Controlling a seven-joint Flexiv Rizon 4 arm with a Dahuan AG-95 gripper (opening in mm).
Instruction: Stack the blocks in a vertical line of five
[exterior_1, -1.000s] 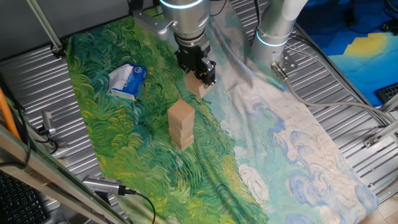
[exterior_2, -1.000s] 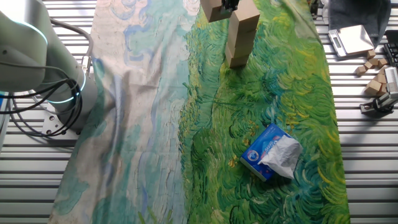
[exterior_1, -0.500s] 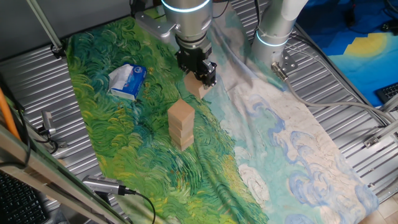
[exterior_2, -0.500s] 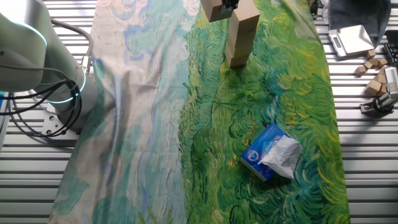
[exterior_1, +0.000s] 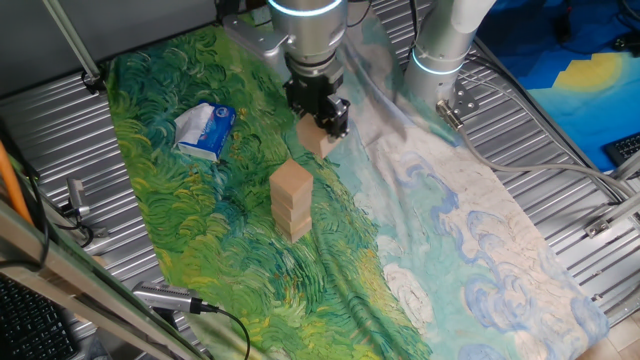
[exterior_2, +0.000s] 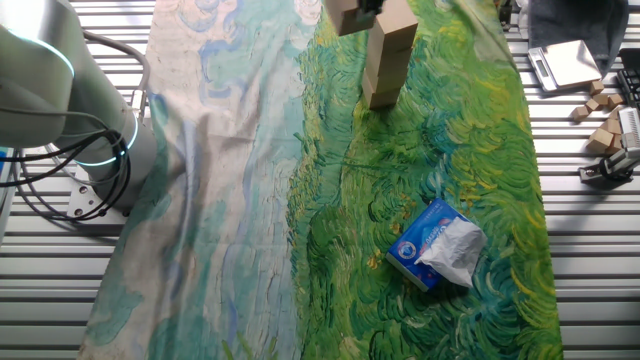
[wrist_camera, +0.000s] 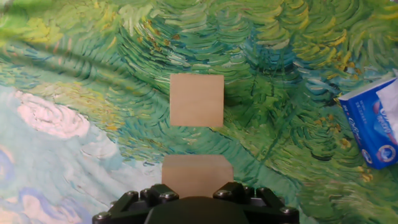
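Note:
A stack of tan wooden blocks (exterior_1: 291, 200) stands upright on the green part of the painted cloth. It also shows near the top edge of the other fixed view as the stack (exterior_2: 388, 52). My gripper (exterior_1: 322, 128) hangs just behind and above the stack, shut on one more block (exterior_1: 319, 141). That held block (exterior_2: 347, 16) sits beside the stack's top, apart from it. In the hand view the held block (wrist_camera: 197, 169) fills the space between my gripper's (wrist_camera: 197, 184) jaws, with the stack's top face (wrist_camera: 196, 100) ahead of it.
A blue-and-white soft packet (exterior_1: 206, 130) lies on the cloth to one side of the stack. Ribbed metal tabletop (exterior_1: 60, 150) surrounds the cloth. Loose wooden pieces (exterior_2: 603, 125) and a small scale (exterior_2: 567, 62) sit off the cloth. The arm's base (exterior_1: 440, 50) stands at the back.
The gripper with its block has stayed in place, keeping its height. The stack and packet have not moved.

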